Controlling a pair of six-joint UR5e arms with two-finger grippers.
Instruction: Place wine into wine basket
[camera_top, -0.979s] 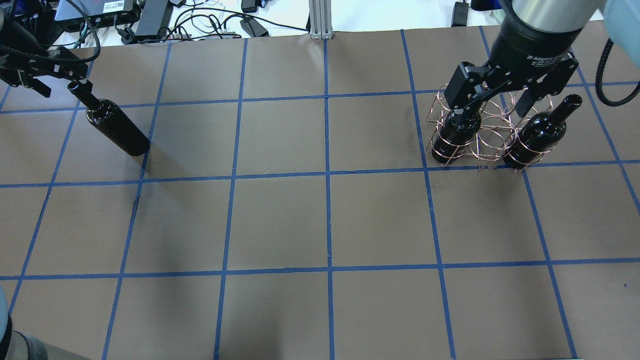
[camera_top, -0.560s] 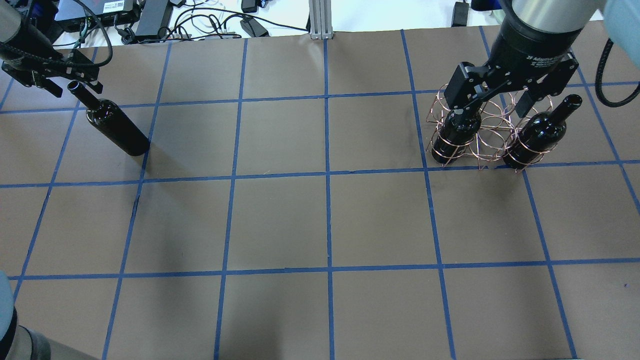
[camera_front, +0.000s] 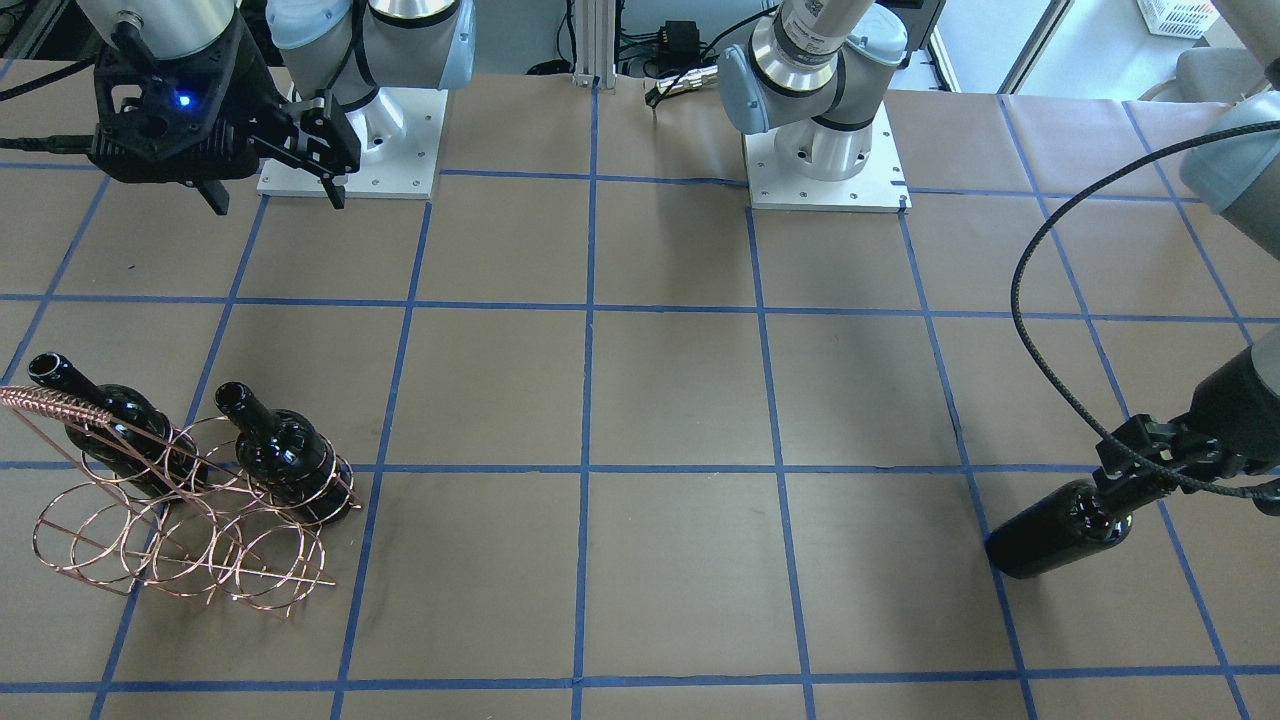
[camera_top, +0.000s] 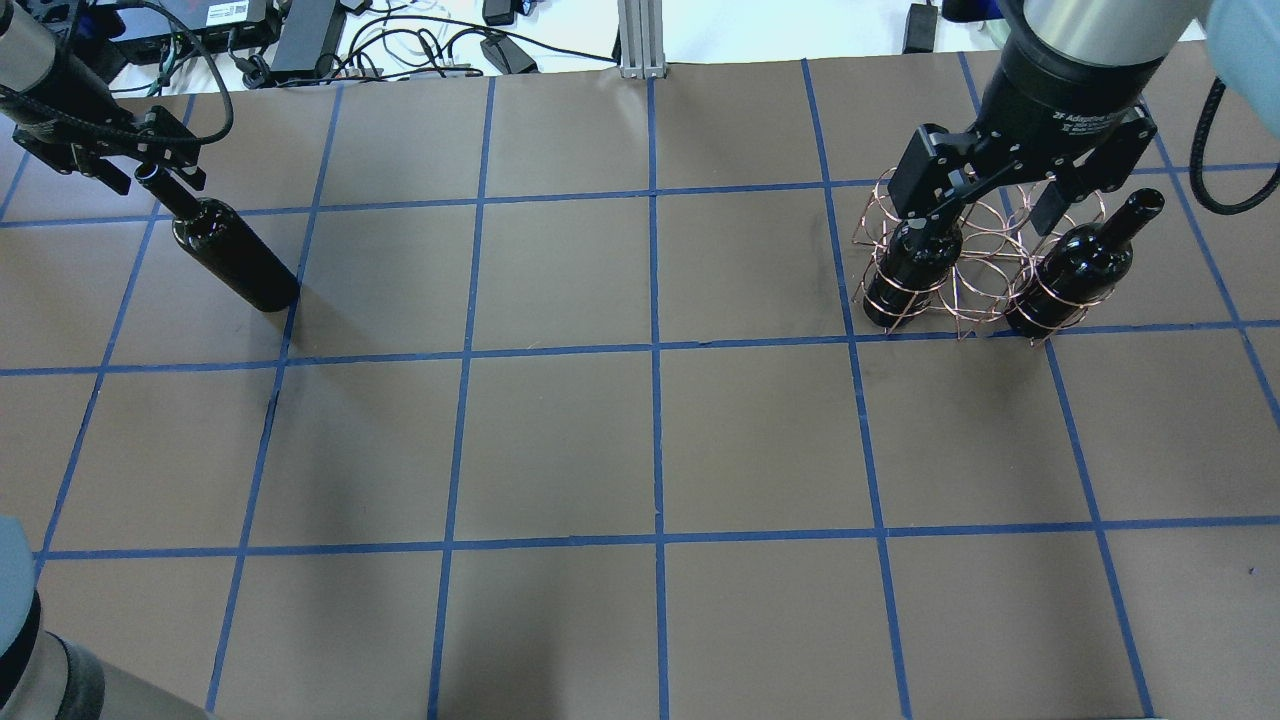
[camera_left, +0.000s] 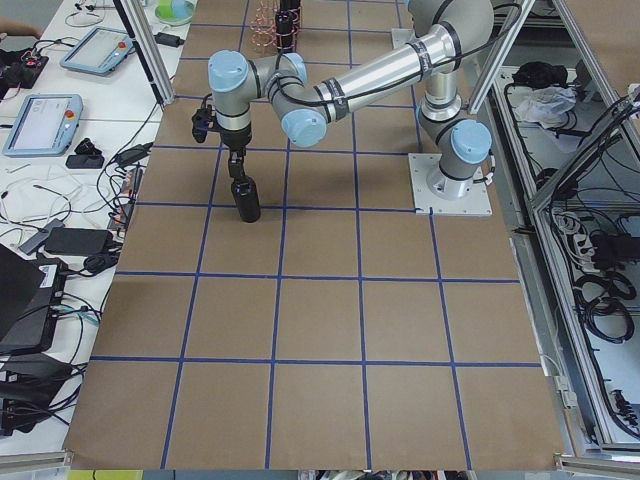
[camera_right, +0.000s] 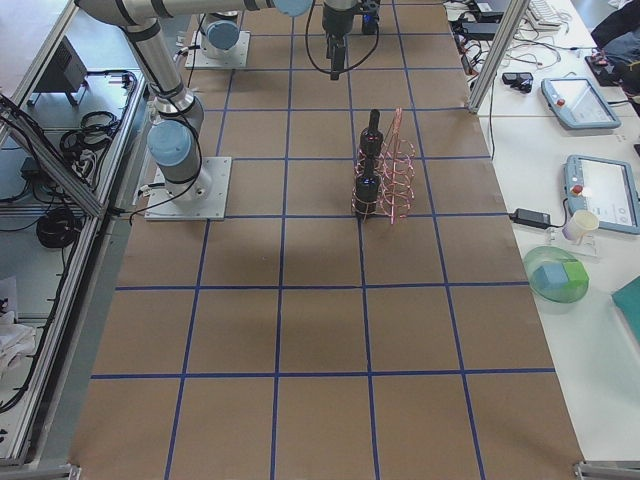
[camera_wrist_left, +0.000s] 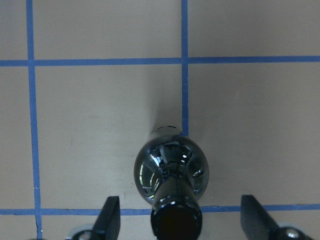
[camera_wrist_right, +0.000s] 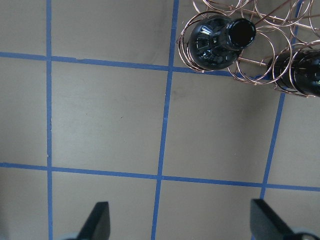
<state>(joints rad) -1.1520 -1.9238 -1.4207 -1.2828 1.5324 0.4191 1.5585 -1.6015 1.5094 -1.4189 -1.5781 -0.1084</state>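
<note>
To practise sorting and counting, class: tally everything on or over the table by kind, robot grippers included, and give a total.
Dark wine bottles: 3 (lone bottle, inner racked bottle, outer racked bottle)
Copper wire rack: 1
Grippers: 2 (left gripper, right gripper)
Total: 6

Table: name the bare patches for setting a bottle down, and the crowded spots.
Bare: the table's middle squares, between the loose wine under the left claw and the wine basket. Crowded: the basket's corner, two bottles, right claw raised nearby.
</note>
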